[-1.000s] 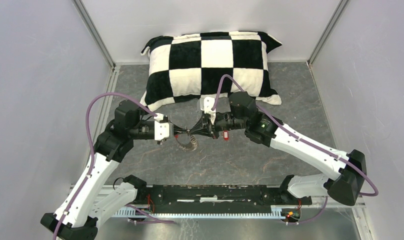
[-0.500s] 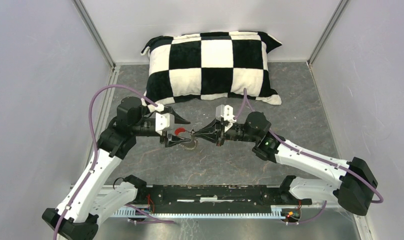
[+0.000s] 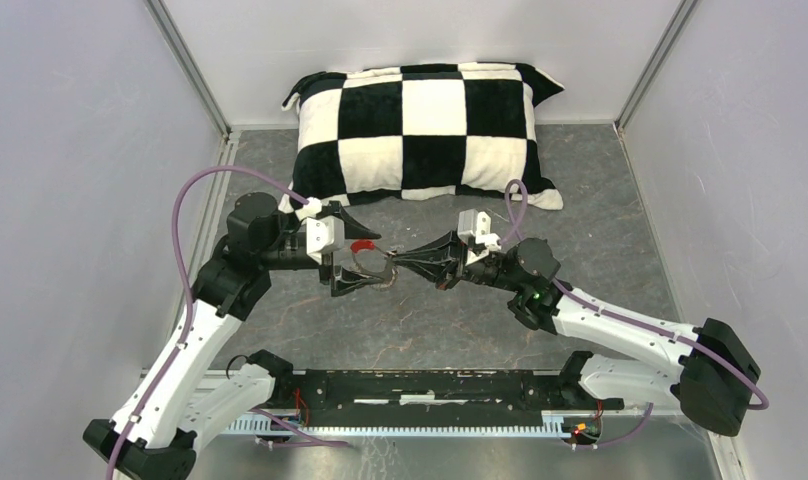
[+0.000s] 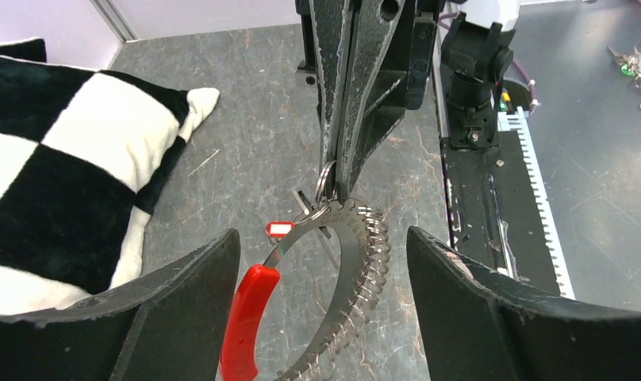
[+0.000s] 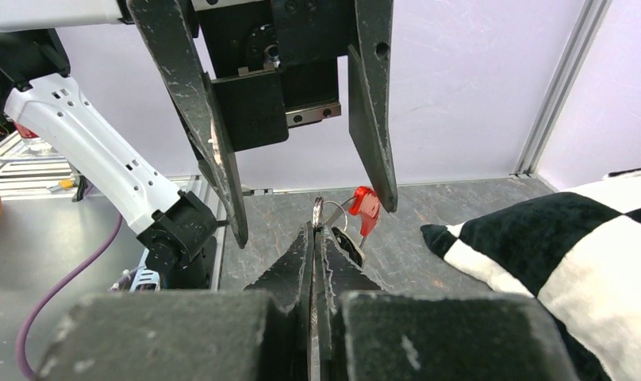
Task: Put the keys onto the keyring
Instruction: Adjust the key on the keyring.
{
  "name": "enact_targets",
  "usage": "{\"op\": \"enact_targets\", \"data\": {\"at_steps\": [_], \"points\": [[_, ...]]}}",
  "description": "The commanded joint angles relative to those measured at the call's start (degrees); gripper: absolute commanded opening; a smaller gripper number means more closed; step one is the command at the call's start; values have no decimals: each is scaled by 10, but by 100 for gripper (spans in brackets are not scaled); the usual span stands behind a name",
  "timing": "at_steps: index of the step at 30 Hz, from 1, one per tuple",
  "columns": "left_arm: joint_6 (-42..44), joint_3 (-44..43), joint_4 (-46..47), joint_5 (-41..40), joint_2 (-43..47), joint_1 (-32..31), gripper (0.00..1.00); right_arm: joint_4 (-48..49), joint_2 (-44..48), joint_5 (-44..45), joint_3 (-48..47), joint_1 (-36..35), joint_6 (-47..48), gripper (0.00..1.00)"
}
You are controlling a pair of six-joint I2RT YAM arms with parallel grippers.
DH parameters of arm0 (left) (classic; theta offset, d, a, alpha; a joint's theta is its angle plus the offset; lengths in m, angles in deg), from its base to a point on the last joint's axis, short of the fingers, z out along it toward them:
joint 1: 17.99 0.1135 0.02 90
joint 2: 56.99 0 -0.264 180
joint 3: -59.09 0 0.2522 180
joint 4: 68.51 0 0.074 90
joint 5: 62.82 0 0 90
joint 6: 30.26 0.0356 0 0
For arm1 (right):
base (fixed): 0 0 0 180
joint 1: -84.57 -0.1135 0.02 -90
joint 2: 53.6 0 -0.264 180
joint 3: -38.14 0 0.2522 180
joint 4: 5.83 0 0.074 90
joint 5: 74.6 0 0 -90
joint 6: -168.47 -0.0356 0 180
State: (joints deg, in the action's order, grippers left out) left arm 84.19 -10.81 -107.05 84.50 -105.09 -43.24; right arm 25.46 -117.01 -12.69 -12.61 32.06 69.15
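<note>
The keyring [image 4: 366,262] is a silvery coil loop with a red section [image 4: 244,321]. It hangs above the floor between the wide-open jaws of my left gripper [image 4: 324,235], touching neither finger. My right gripper [image 5: 316,230] reaches in from the opposite side, shut on a small silver ring [image 5: 317,209] at the loop's top. The keyring hangs from that ring. In the top view the keyring [image 3: 370,276] sits between the left gripper [image 3: 363,265] and the right gripper [image 3: 395,262].
A black-and-white checkered pillow [image 3: 430,125] lies at the back of the grey floor, close behind both wrists. Pale walls close in the left, right and rear. The black base rail [image 3: 420,388] runs along the near edge.
My left gripper has opened and let go of the keyring, which now hangs from the right gripper alone. The right wrist has swung to the right.
</note>
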Motion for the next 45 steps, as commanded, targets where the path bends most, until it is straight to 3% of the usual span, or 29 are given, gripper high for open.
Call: {"op": "enact_targets", "data": {"at_steps": [1, 4, 10, 15, 20, 24, 31, 38, 45], "points": [[-47, -21, 47, 10, 16, -2, 83, 80, 9, 18, 0, -2, -15, 0], [-52, -23, 46, 3, 20, -2, 84, 75, 7, 18, -4, -2, -11, 0], [-53, -13, 44, -7, 23, -2, 97, 61, 8, 18, -5, -1, -2, 0], [-55, -4, 38, -8, 32, -2, 97, 61, 7, 17, -8, -1, -1, 0], [-80, 35, 89, -12, 62, -2, 100, 58, -3, 19, -10, 0, 2, 0], [-115, 47, 114, -30, 68, -2, 100, 66, -4, 18, -2, 0, -6, 0], [-105, 30, 70, -53, 61, -2, 100, 73, -3, 16, 1, 0, -16, 0], [-93, 15, 53, -29, 69, -2, 97, 168, -2, 46, 21, -1, -63, 0], [-64, -14, 3, -13, 50, -2, 94, 122, 16, 71, 2, 0, -43, 0]]}}
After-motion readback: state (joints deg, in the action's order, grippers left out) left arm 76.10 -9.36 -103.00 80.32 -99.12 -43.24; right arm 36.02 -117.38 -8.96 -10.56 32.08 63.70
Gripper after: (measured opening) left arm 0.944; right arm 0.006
